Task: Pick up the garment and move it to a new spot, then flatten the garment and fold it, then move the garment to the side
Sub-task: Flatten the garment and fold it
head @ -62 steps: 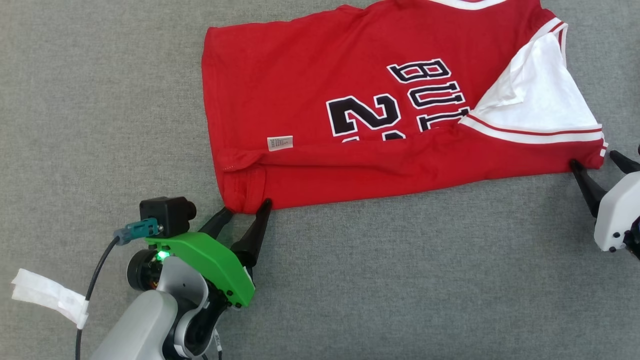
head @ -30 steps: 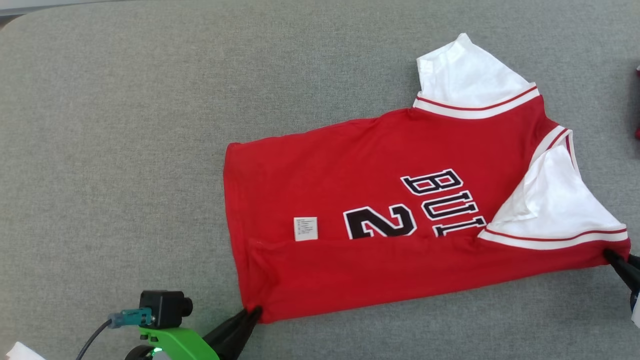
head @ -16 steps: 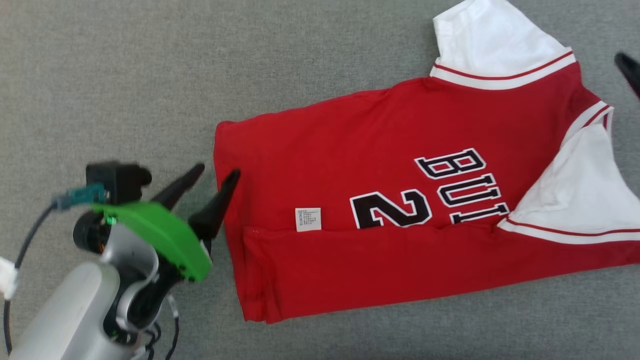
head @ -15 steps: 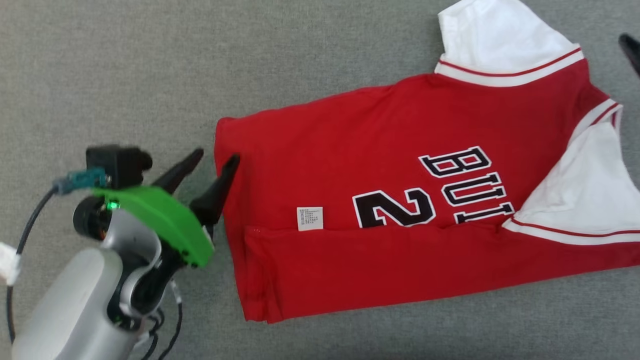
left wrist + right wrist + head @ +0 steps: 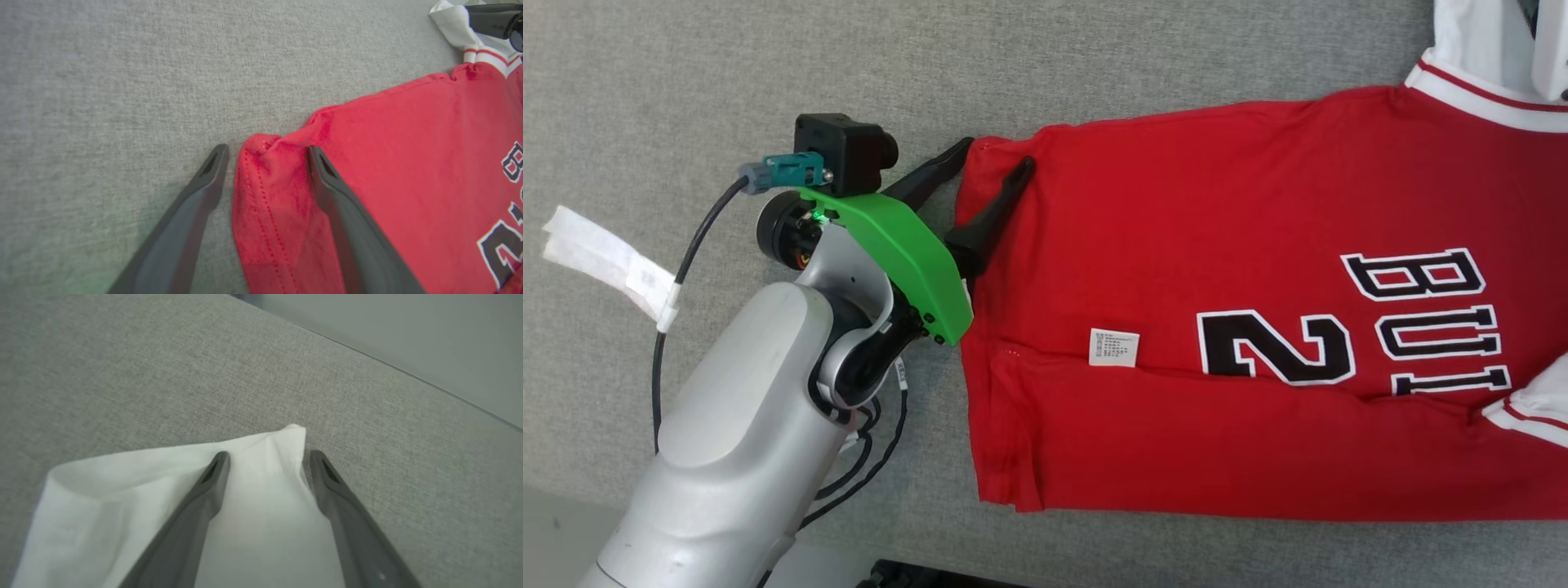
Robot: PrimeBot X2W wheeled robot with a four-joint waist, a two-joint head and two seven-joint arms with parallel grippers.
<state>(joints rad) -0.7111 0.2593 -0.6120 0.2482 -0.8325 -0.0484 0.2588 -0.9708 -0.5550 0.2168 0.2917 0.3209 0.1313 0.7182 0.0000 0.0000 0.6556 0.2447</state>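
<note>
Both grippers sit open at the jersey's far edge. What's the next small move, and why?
Probably close both grippers. The left gripper straddles the red hem corner, the right gripper the white sleeve corner; both stand open around the cloth, so nothing is gripped yet.

The red jersey [image 5: 1176, 204] shows "BU", a partly folded-under third letter, and a 2; its white tag [image 5: 1114, 347] is illegible.
</note>
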